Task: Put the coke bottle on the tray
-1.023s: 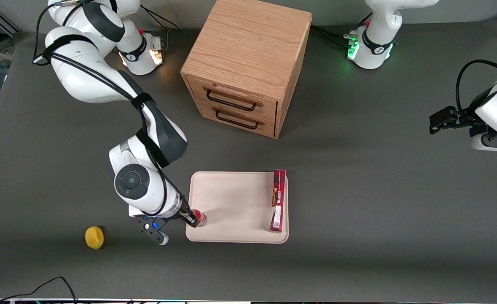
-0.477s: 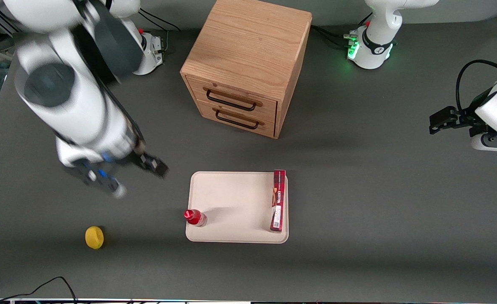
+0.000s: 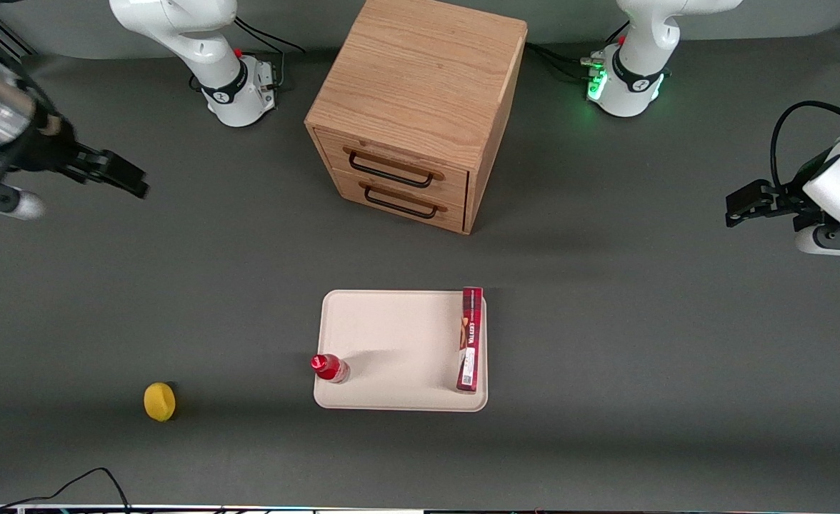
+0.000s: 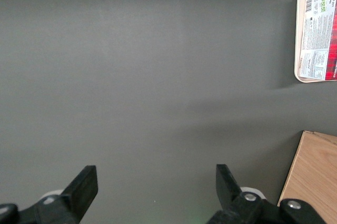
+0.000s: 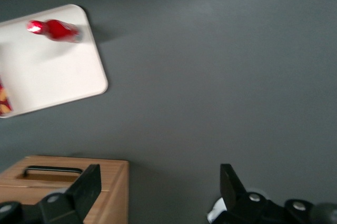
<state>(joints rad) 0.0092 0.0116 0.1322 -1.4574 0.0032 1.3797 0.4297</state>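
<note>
The small red coke bottle [image 3: 330,368] stands upright on the cream-beige tray [image 3: 391,343], at the tray's corner nearest the front camera on the working arm's side. It also shows in the right wrist view [image 5: 55,29], on the tray [image 5: 58,74]. My gripper [image 3: 116,173] is open and empty, raised well above the table at the working arm's end, far from the tray. Its fingers [image 5: 84,190] stand wide apart in the right wrist view.
A long red box [image 3: 471,339] lies on the tray's edge toward the parked arm. A wooden drawer cabinet [image 3: 413,107] stands farther from the front camera than the tray. A yellow lemon [image 3: 159,401] lies on the table toward the working arm's end.
My gripper let go of the bottle on the tray, then rose and swung away toward the working arm's end of the table. The bottle stays upright where it was left.
</note>
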